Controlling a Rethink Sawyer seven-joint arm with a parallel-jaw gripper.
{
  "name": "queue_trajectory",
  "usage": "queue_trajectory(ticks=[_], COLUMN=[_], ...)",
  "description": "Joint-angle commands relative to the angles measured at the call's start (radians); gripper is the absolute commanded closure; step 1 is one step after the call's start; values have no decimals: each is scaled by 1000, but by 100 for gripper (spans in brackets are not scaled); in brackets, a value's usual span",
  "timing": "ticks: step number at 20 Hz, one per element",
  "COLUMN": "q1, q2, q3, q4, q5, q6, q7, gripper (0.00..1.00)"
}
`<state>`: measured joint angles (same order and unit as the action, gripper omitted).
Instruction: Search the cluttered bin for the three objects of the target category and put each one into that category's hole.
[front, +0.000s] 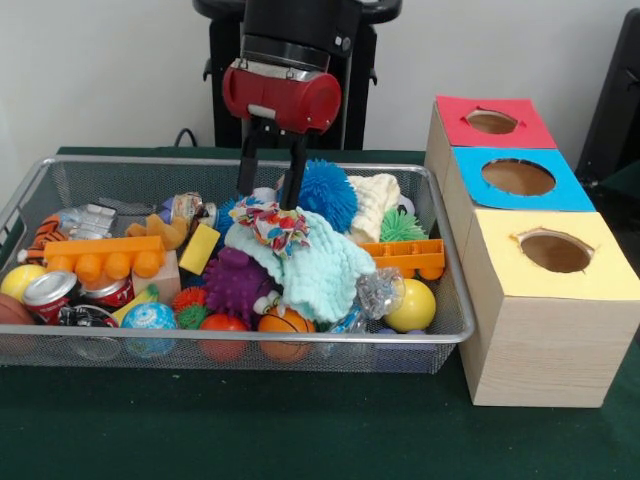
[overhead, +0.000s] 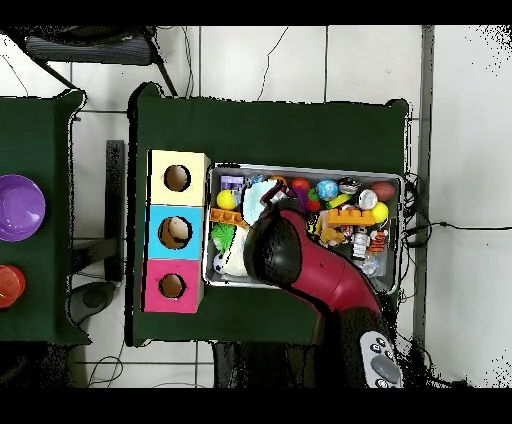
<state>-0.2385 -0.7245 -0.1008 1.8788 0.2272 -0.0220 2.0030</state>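
Note:
My gripper (front: 268, 198) hangs over the middle of the wire bin (front: 445, 335), open, its two black fingers (front: 296, 170) reaching down on either side of a multicoloured cloth (front: 271, 224). That cloth lies on a mint green cloth (front: 322, 266). A cream knitted cloth (front: 376, 202) sits at the back right of the bin. Right of the bin stand three wooden boxes with holes: red (front: 490, 121), blue (front: 518, 177) and yellow (front: 556, 251). In the overhead view the arm (overhead: 275, 250) hides the bin's middle and the gripper's tips.
The bin (overhead: 397, 180) also holds a blue spiky ball (front: 327, 192), a purple spiky ball (front: 237, 283), orange toy bricks (front: 105, 259), cans (front: 50, 291), a yellow ball (front: 413, 305) and a small basketball (front: 284, 322). A purple bowl (overhead: 20, 207) sits on a second table.

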Motion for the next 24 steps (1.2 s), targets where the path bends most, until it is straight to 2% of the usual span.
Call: queue_trajectory(ticks=[1, 5, 16, 20, 24], q1=[-32, -28, -39, -29, 2], q2=[50, 93, 139, 141, 137], q3=[88, 85, 104, 90, 45], q4=[-40, -40, -27, -35, -59], q5=[16, 15, 21, 26, 32], q6=[58, 30, 26, 64, 152], q7=[141, 149, 161, 150, 125], gripper=[0, 0, 0, 0, 0])
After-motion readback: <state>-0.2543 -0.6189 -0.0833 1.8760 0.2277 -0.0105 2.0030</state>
